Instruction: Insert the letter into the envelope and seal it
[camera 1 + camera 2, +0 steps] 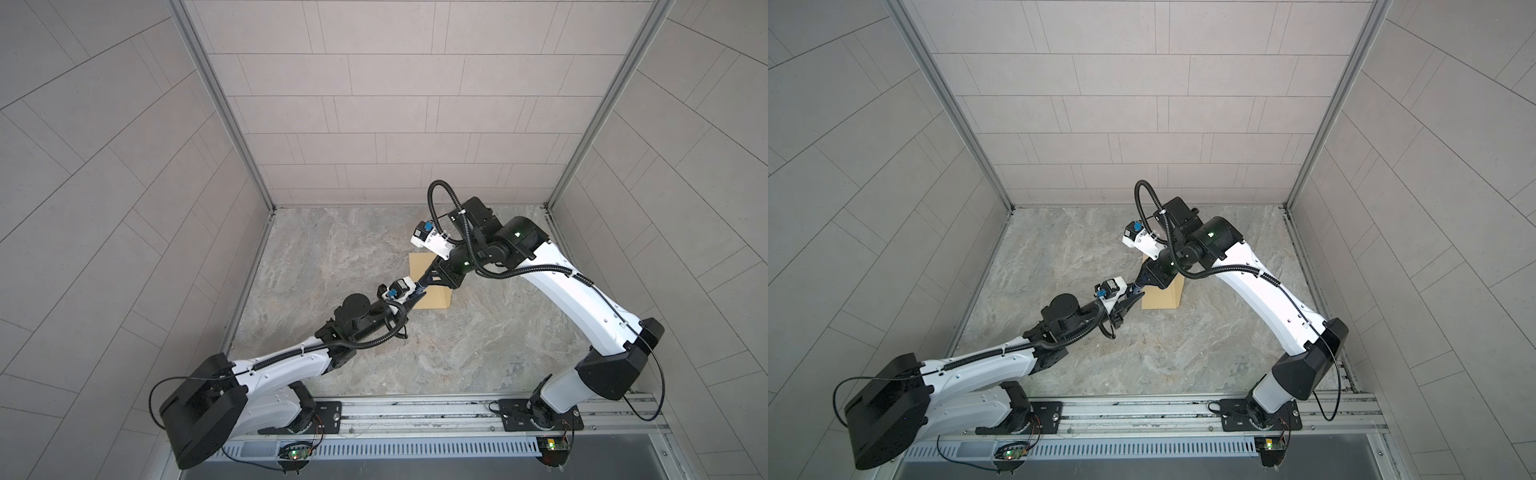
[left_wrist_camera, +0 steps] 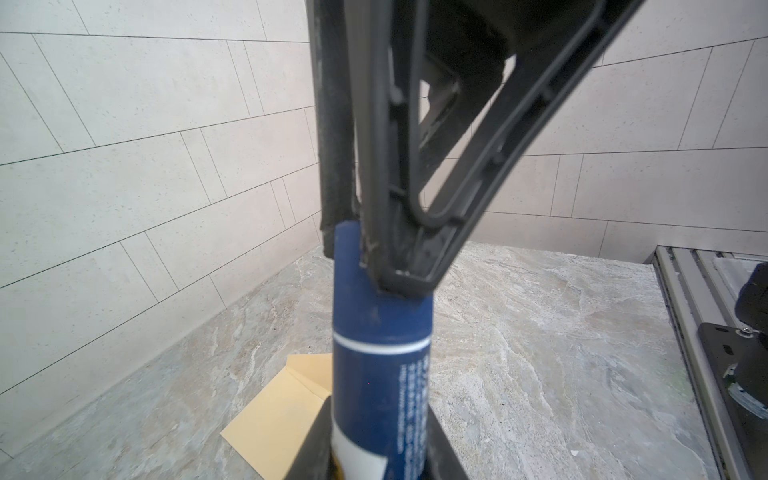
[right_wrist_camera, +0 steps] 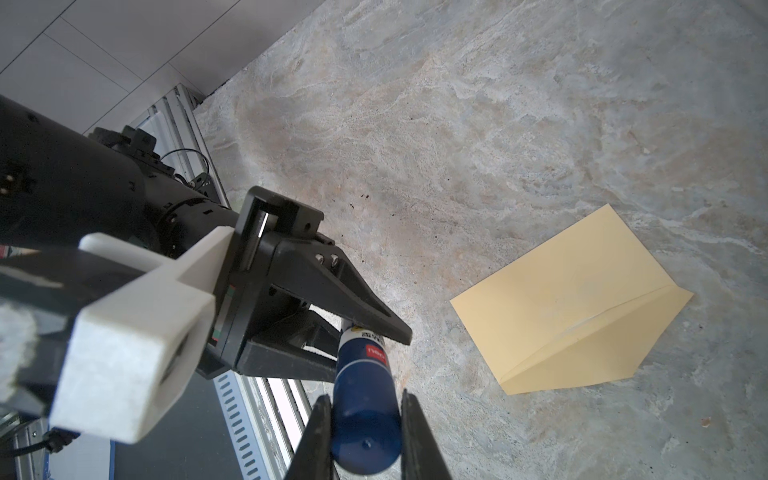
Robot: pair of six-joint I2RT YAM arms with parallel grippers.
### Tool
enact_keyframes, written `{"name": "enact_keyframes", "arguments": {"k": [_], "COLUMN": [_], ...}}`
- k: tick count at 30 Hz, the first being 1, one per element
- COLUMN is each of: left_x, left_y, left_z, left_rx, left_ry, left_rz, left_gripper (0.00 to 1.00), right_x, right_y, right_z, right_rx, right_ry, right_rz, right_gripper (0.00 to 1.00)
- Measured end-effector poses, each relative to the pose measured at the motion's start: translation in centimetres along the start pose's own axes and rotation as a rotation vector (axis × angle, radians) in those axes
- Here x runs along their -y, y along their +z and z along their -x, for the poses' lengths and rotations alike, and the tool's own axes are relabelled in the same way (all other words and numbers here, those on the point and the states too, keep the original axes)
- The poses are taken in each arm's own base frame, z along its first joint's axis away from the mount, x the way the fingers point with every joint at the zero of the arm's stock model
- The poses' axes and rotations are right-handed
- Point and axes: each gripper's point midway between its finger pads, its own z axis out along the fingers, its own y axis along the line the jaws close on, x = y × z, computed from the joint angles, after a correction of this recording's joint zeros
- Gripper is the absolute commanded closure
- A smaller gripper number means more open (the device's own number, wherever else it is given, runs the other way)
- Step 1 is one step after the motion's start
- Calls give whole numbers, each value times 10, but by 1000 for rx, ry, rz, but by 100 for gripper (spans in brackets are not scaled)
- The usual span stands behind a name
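Envelope: lies flat near the middle of the worktop, somewhat nearer its far edge than its near edge. The right wrist view shows it plain yellow-tan and unmarked, with the flap open along a crease and not pressed onto the body. The left wrist view shows one corner of it.

Glue stick: a dark blue tube, held off the worktop close to the envelope, with one gripper at each end.

Left gripper: jaws clamped on the labelled end of the tube.

Right gripper: jaws clamped on the plain blue cap end. Both of its fingers press against the cap's sides.

Markings on the tube:
- A thin white ring runs around the body.
- Below the ring is a column of small white lettering, too blurred to read.
- A red patch with white lettering shows in the right wrist view, too small to read with certainty.
- A white and yellow label area sits at the left gripper's end.

In both top views the two grippers meet tip to tip at the envelope's edge on the left arm's side.
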Motion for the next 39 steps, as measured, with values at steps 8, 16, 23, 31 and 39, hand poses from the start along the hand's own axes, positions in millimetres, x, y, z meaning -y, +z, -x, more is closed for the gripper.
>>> {"name": "enact_keyframes", "arguments": {"k": [8, 16, 23, 31, 39], "left_x": [0, 11, 25, 31, 33], "left_y": [-1, -4, -7, -9, -16], "left_z": [-5, -12, -5, -3, -9], "left_rx": [-19, -53, -24, -9, -41], "left_ry": [-2, -1, 7, 7, -1], "left_rz": [4, -59, -144, -179, -185], "left_gripper": [100, 100, 100, 100, 94], "right_x": [3, -1, -13, -18, -27], "right_y": [8, 12, -1, -3, 9], "right_z": [-3, -15, -24, -30, -33], "right_rx": [-8, -23, -2, -4, 6], "right_ry": [31, -27, -245, -346, -358], "right_rz": [9, 46, 99, 114, 72], "right_gripper": [100, 100, 100, 100, 100]}}
